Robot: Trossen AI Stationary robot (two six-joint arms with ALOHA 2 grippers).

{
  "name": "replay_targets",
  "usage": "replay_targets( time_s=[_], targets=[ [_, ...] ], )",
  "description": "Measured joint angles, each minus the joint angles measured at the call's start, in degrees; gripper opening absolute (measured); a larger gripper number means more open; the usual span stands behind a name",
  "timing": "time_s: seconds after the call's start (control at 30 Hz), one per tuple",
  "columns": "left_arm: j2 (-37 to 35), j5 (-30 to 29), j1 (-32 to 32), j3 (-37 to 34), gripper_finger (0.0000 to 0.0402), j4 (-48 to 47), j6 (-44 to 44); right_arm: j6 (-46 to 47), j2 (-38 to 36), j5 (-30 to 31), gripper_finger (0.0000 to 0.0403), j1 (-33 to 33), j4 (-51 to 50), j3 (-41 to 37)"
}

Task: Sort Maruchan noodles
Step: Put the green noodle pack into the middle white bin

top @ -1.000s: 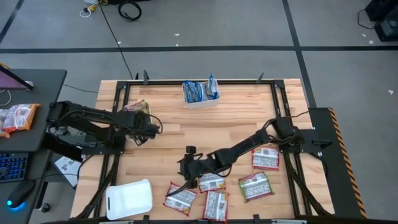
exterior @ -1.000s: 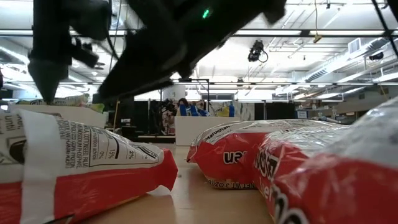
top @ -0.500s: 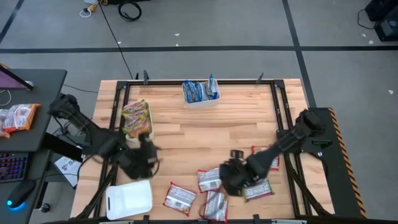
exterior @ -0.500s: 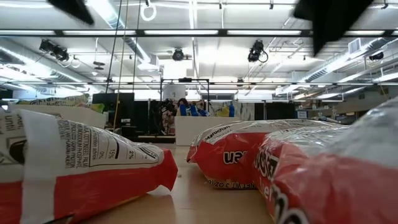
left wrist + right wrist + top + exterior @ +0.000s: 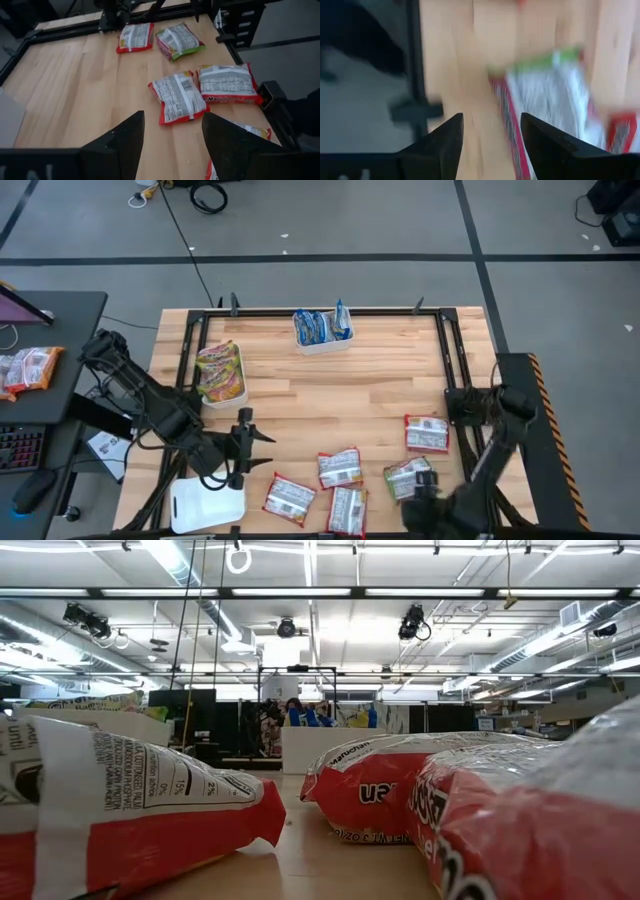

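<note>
maruchan noodles (image 5: 340, 468) loose on table (image 5: 340, 385), left tool (image 5: 245, 445) wide, right tool (image 5: 487, 145) wide, both empty

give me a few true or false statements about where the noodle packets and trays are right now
1. A white tray at the table's far edge holds blue packets. True.
2. The left gripper grips a packet. False: it is open and empty, near the empty white tray.
3. The green-yellow packet lies in a tray on the left. True.
4. All loose packets on the table are blue. False: they are red-white, plus one green-edged.
</note>
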Motion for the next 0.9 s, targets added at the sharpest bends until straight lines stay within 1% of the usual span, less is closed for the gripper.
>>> replay_targets(
  time_s=[0.07, 0.17, 0.27, 0.37, 0.5, 0.57, 0.63, 0.67, 0.7, 0.77, 0.8, 0.9],
  targets=[
    [0.0, 0.0, 0.0, 0.0, 0.0203, 0.0, -1.6, 0.5, 2.8, -1.8, 0.0200, 2.2, -1.7, 0.0],
    [0.0, 1.4, -0.4, 0.0, 0.0203, -0.3, -4.6, -0.8, 6.5, -3.1, 0.0201, 3.2, -3.0, -0.1],
    [0.0, 2.0, -1.1, 0.0, 0.0203, -0.3, -7.1, -1.4, 9.6, -2.5, 0.0203, 2.7, -5.7, -0.1],
    [0.0, 1.9, -1.7, 0.0, 0.0203, -0.2, -9.1, 1.1, 12.3, -1.2, 0.0201, 1.8, -9.5, -0.1],
    [1.7, -0.7, -2.3, 0.0, 0.0203, 1.9, -11.9, 2.6, 15.0, 0.4, 0.0186, 0.5, -10.9, 0.2],
    [3.9, -1.1, -2.3, 0.0, 0.0203, 4.9, -11.5, 2.4, 15.7, 1.4, 0.0166, 0.1, -10.6, 0.3],
    [6.9, -1.3, -1.9, 0.0, 0.0203, 10.1, -9.2, 2.9, 15.6, 2.7, 0.0133, -0.4, -10.1, 0.2],
    [8.7, -1.2, -1.6, 0.0, 0.0203, 12.9, -7.7, 3.5, 15.3, 4.5, 0.0111, -0.6, -9.7, 0.1],
    [10.5, -1.2, -1.2, 0.0, 0.0203, 15.2, -6.0, 4.1, 15.1, 8.5, 0.0087, -0.9, -9.6, -0.1],
    [13.9, -1.2, -0.3, 0.0, 0.0203, 20.3, -1.7, 5.2, 14.0, 13.2, 0.0031, -2.3, -9.5, -0.2],
    [15.5, -1.3, 0.4, 0.0, 0.0203, 23.1, 0.3, 5.5, 12.9, 15.3, 0.0016, -2.8, -10.0, -0.2],
    [20.2, -1.7, 2.6, 0.0, 0.0203, 29.7, 6.3, 5.8, 10.2, 16.1, 0.0010, -3.6, -9.3, 0.0]
  ],
)
